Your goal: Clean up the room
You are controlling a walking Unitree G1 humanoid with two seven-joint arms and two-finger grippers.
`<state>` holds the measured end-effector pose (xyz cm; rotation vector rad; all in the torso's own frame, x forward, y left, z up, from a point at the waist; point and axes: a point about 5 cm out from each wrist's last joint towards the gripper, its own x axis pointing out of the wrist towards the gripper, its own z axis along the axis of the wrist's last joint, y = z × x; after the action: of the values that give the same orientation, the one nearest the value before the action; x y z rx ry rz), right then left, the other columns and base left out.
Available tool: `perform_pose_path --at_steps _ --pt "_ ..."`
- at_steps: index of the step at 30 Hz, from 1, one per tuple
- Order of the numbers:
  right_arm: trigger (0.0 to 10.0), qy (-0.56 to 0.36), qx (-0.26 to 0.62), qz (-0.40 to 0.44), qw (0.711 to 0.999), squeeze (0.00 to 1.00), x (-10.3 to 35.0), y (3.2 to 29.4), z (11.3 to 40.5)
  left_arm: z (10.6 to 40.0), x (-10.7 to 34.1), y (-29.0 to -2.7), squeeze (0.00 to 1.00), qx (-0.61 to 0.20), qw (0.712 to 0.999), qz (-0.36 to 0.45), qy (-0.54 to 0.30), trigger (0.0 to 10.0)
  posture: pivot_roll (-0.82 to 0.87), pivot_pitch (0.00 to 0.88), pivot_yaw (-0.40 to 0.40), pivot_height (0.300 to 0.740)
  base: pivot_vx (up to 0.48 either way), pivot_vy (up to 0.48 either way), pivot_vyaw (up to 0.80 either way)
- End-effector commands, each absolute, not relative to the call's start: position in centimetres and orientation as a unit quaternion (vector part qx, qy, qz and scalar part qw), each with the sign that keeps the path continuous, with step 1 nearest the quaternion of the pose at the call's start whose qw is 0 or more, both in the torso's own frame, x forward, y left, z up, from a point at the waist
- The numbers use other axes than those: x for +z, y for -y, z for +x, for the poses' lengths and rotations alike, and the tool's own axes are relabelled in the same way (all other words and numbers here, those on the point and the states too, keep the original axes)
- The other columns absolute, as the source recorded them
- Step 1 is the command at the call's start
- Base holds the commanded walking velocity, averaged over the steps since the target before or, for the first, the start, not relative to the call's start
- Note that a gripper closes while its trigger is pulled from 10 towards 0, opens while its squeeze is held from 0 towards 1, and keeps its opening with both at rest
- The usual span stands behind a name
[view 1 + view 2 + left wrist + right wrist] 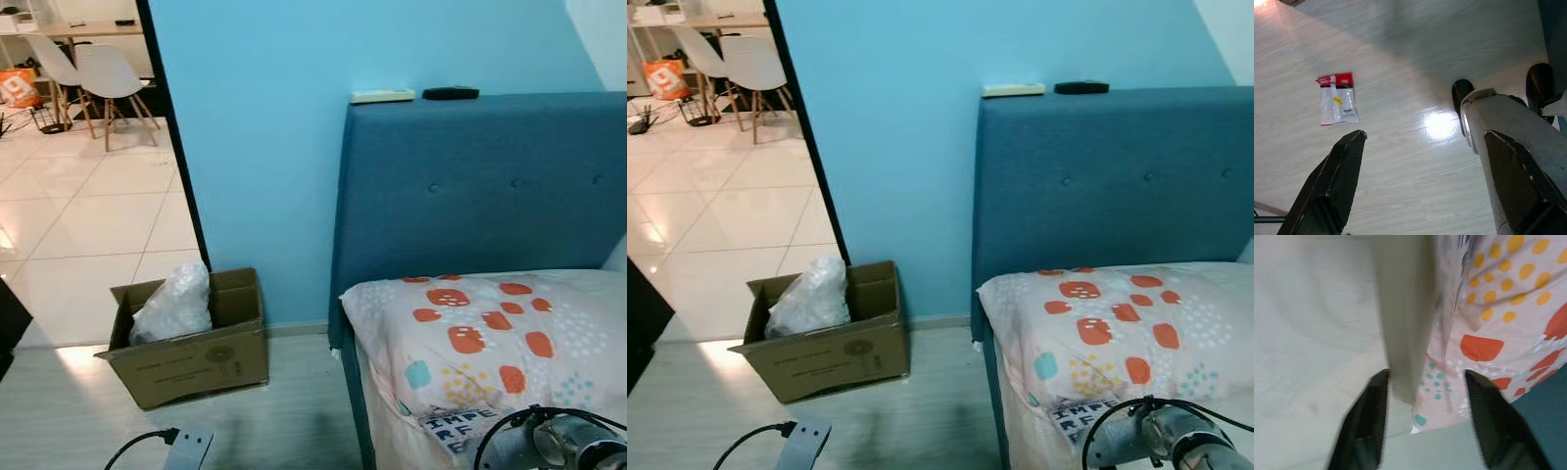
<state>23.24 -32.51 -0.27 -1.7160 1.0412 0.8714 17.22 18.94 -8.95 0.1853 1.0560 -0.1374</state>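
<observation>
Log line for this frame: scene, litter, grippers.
scene: bedroom, cardboard box by bed | litter: red-white packet on floor | left gripper: open, empty | right gripper: book between fingers

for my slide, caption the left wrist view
Open left pincer above pale wood floor, a small red-and-white packet lying ahead.

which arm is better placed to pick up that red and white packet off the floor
Left, probably. The left gripper hangs open above the wooden floor with the red and white packet lying just ahead of its fingers. The right gripper is over by the bed's patterned cover, with no packet near it.
</observation>
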Motion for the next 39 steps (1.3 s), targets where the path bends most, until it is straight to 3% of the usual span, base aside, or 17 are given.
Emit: perform_pose_path --at_steps 1,11,15,17,18,19,20,22,23,24,25,26,27,28,33,34,39 --pt "10.0 -0.425 0.355 -0.699 0.453 0.96 -0.2 32.5 23.3 17.1 -8.9 -19.5 0.0 -0.063 0.856 0.096 -0.505 10.0 0.01 0.026 0.013 0.72 0.0 0.0 0.0" --pt "10.0 -0.445 0.344 -0.707 0.429 0.94 0.2 33.4 23.2 17.1 -8.9 -19.5 0.0 -0.064 0.856 0.094 -0.504 10.0 0.01 0.027 0.013 0.72 0.0 0.0 0.0" --pt "10.0 -0.443 0.326 -0.714 0.433 0.9 0.7 33.7 23.7 17.1 -8.9 -19.4 0.0 -0.064 0.857 0.093 -0.504 10.0 0.01 0.028 0.011 0.72 0.0 0.0 0.0" --pt "10.0 -0.423 0.299 -0.706 0.483 0.7 1.2 32.9 25.0 17.1 -8.9 -19.4 0.0 -0.063 0.857 0.092 -0.504 10.0 0.01 0.029 0.011 0.72 0.0 0.0 0.0" --pt "10.0 -0.412 0.283 -0.687 0.527 0.4 1.4 32.2 25.7 17.1 -9.0 -19.4 0.0 -0.063 0.856 0.091 -0.504 10.0 0.01 0.028 0.011 0.72 0.0 0.0 0.0" --pt "10.0 -0.412 0.283 -0.687 0.527 0.4 1.4 32.2 25.7 17.1 -9.0 -19.4 0.0 -0.063 0.856 0.091 -0.504 10.0 0.01 0.028 0.011 0.72 0.0 0.0 0.0" --pt "10.0 -0.405 0.274 -0.673 0.555 0.4 1.5 31.8 26.1 17.1 -9.0 -19.4 0.0 -0.063 0.856 0.091 -0.504 10.0 0.01 0.028 0.011 0.72 0.0 0.0 0.0" --pt "10.0 -0.405 0.274 -0.673 0.555 0.4 1.5 31.8 26.1 17.1 -9.0 -19.4 0.0 -0.063 0.856 0.091 -0.504 10.0 0.01 0.028 0.011 0.72 0.0 0.0 0.0" --pt "10.0 -0.396 0.232 -0.586 0.668 0.0 1.9 30.0 27.6 17.0 -9.0 -19.4 0.0 -0.062 0.856 0.091 -0.505 10.0 0.01 0.028 0.011 0.72 0.0 0.0 0.0" --pt "10.0 -0.382 0.201 -0.488 0.759 0.0 2.3 28.2 29.1 17.0 -9.0 -19.4 0.0 -0.062 0.856 0.09 -0.505 10.0 0.0 0.025 0.008 0.72 0.0 0.0 0.0" --pt "10.0 -0.367 0.187 -0.394 0.822 0.0 2.7 26.3 30.2 17.0 -9.0 -19.4 0.0 -0.062 0.856 0.09 -0.505 10.0 0.0 0.024 0.007 0.72 0.0 0.0 0.0" --pt "10.0 -0.367 0.187 -0.394 0.822 0.0 2.7 26.3 30.2 17.0 -9.0 -19.4 0.0 -0.062 0.856 0.09 -0.505 10.0 0.0 0.024 0.007 0.72 0.0 0.0 0.0" --pt "5.0 -0.355 0.187 -0.323 0.857 0.0 2.9 24.3 31.1 17.0 -9.0 -19.4 0.0 -0.062 0.856 0.09 -0.505 10.0 -0.01 0.022 0.006 0.72 0.0 0.0 0.0" --pt "0.0 -0.351 0.193 -0.285 0.871 0.0 2.8 22.8 31.6 17.0 -9.0 -19.3 0.0 -0.063 0.856 0.09 -0.505 10.0 -0.01 0.022 0.006 0.72 0.0 0.0 0.0" --pt "0.0 -0.349 0.202 -0.239 0.884 0.0 2.3 20.4 31.8 17.0 -9.0 -19.2 0.0 -0.063 0.857 0.088 -0.504 10.0 0.0 0.014 -0.007 0.72 0.0 0.0 0.0" --pt "10.0 -0.354 0.19 -0.195 0.895 0.0 1.9 19.2 31.7 17.1 -9.0 -19.1 0.0 -0.06 0.858 0.086 -0.503 10.0 0.0 0.012 -0.014 0.72 0.0 0.0 0.0" --pt "10.0 -0.356 0.162 -0.12 0.912 0.0 0.7 16.7 31.1 17.1 -9.0 -19.1 0.0 -0.054 0.86 0.081 -0.501 10.0 0.01 0.009 -0.017 0.706 0.0 0.0 0.0"
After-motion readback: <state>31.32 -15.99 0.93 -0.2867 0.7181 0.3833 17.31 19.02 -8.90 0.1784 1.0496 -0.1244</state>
